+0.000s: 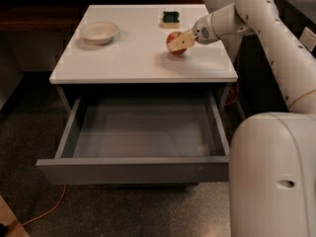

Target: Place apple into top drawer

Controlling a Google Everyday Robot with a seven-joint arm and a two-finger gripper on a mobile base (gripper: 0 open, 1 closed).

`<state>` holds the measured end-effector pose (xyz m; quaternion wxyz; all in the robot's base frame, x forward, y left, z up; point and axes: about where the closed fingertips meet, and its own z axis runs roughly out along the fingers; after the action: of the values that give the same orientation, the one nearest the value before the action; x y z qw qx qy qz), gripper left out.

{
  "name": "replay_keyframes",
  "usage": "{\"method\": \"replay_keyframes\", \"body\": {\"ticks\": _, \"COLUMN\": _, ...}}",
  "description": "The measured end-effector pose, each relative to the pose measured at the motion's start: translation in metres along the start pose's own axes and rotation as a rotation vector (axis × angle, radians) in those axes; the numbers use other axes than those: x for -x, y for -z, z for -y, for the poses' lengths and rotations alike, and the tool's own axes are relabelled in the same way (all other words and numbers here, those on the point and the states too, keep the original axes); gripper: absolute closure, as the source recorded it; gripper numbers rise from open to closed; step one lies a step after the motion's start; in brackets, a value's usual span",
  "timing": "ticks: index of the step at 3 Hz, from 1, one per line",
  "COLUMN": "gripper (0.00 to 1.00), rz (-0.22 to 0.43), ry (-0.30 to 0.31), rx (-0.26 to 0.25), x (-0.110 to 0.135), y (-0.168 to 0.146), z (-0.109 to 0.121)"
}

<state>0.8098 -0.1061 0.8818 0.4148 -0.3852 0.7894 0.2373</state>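
I see a beige bowl (98, 32) rear left on the tabletop (133, 58), and a green sponge (171, 18) at the back, right of centre. Right of those, my claw (178, 43) is closing around the apple (172, 35) at the tabletop's right side. The top drawer (133, 169) below stands pulled open.

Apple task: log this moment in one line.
top drawer: pulled open | apple: right side of table, not yet inside | gripper: at apple
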Motion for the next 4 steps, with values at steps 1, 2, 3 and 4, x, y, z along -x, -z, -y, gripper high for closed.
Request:
{"method": "replay_keyframes", "body": {"ticks": 1, "gripper": 0.99, "rz": 0.003, "ry": 0.03, "rx": 0.039, "x": 0.0, "y": 0.015, "z": -0.029}}
{"method": "replay_keyframes", "body": {"ticks": 2, "gripper": 1.0, "rz": -0.016, "ry": 0.074, "rx": 0.085, "x": -0.009, "y": 0.029, "z": -0.069}}
{"method": "replay_keyframes", "body": {"ticks": 3, "gripper": 1.0, "rz": -0.043, "ry": 0.126, "rx": 0.143, "x": -0.03, "y": 0.042, "z": -0.117}}
{"method": "replay_keyframes", "body": {"ticks": 4, "gripper": 1.0, "rz": -0.061, "ry": 0.176, "rx": 0.177, "x": -0.047, "y": 0.047, "z": -0.145}}
